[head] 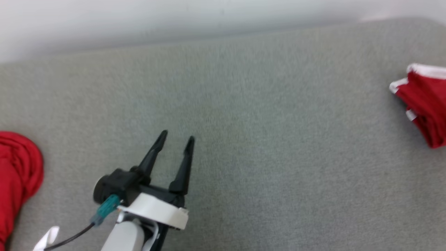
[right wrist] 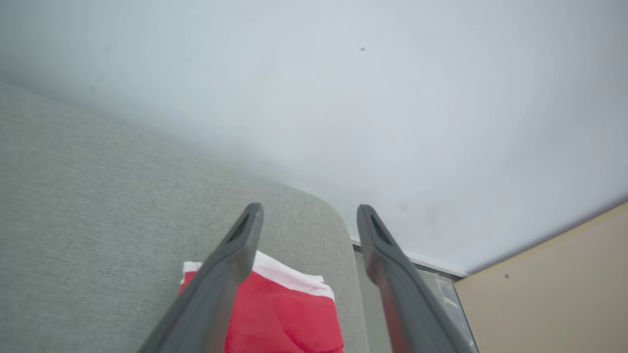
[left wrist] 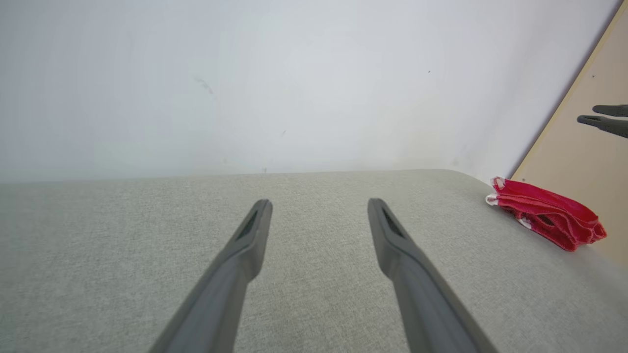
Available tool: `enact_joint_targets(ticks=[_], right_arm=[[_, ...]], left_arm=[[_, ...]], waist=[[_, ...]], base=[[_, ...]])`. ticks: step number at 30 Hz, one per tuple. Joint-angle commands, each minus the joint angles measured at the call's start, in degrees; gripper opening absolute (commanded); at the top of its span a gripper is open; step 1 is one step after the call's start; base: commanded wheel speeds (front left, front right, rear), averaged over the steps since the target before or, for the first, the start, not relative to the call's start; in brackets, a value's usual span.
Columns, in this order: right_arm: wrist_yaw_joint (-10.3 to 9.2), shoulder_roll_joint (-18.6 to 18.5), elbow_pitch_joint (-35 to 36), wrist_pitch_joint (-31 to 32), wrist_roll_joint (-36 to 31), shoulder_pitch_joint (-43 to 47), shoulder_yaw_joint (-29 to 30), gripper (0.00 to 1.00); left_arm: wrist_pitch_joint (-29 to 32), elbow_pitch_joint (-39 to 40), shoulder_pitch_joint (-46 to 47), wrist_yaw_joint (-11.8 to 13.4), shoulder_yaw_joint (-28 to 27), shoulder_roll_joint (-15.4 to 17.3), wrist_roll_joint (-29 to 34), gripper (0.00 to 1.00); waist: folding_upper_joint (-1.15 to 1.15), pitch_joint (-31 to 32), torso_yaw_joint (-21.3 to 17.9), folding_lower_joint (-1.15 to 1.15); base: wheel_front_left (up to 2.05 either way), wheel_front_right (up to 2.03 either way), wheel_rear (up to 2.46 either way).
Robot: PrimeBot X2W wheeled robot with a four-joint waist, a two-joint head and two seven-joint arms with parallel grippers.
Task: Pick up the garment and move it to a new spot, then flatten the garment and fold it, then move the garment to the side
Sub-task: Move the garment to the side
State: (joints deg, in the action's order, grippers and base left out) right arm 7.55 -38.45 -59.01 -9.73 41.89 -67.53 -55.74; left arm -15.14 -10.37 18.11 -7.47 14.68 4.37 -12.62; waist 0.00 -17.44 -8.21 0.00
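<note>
The left gripper hovers low over the counter, well to the left of the folded garment, its white-collared forearm rising from the near edge and its two dark fingers spread apart, holding nothing; a teal-tipped cable runs from its wrist. The right gripper hangs just above the folded garment, fingers parted and empty, one finger crossing over the cloth. The garment is red with a white band along its far edge, folded into a compact stack; it lies on the counter's right end, close to the rounded far corner. A second red cloth, bunched, lies far to the garment's left, past the left gripper. The counter is covered in grey woven fabric; behind the garment a pale wall rises; beyond the garment, off the counter's end, is an upright tan panel.
</note>
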Motion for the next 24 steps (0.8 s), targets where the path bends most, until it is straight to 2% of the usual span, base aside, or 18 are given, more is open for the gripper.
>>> enact_joint_targets(ticks=[1,7,13,18,24], right_arm=[[-0.12,0.25,1.52,-0.64,1.06,2.11,0.27,1.0],[-0.12,0.52,9.98,-2.71,4.4,7.71,2.55,1.0],[-0.12,2.44,16.64,-5.02,6.29,17.33,9.7,1.0],[-0.12,6.01,23.37,-5.44,2.67,27.38,20.88,1.0],[-0.12,13.68,33.98,-5.46,-5.04,43.87,36.21,1.0]], left_arm=[[0.0,0.23,-1.71,0.19,-1.07,0.03,-0.83,1.0],[0.01,0.18,-5.4,0.36,-6.18,0.44,-0.45,1.0],[0.01,-0.24,-8.85,0.9,-10.73,0.39,0.0,1.0],[0.01,1.26,-11.75,1.24,-13.86,-0.25,0.33,1.0],[0.01,1.93,-14.93,1.96,-14.98,-0.83,2.6,1.0]], waist=[[0.0,5.97,0.22,0.0],[0.0,12.46,1.03,0.0],[0.0,16.42,1.94,0.0],[0.0,18.52,2.41,0.0],[0.0,19.72,2.9,0.0]], base=[[0.0,0.0,0.0],[0.0,0.0,0.0],[0.0,0.0,0.0],[0.0,0.0,0.0],[0.0,0.0,0.0]])
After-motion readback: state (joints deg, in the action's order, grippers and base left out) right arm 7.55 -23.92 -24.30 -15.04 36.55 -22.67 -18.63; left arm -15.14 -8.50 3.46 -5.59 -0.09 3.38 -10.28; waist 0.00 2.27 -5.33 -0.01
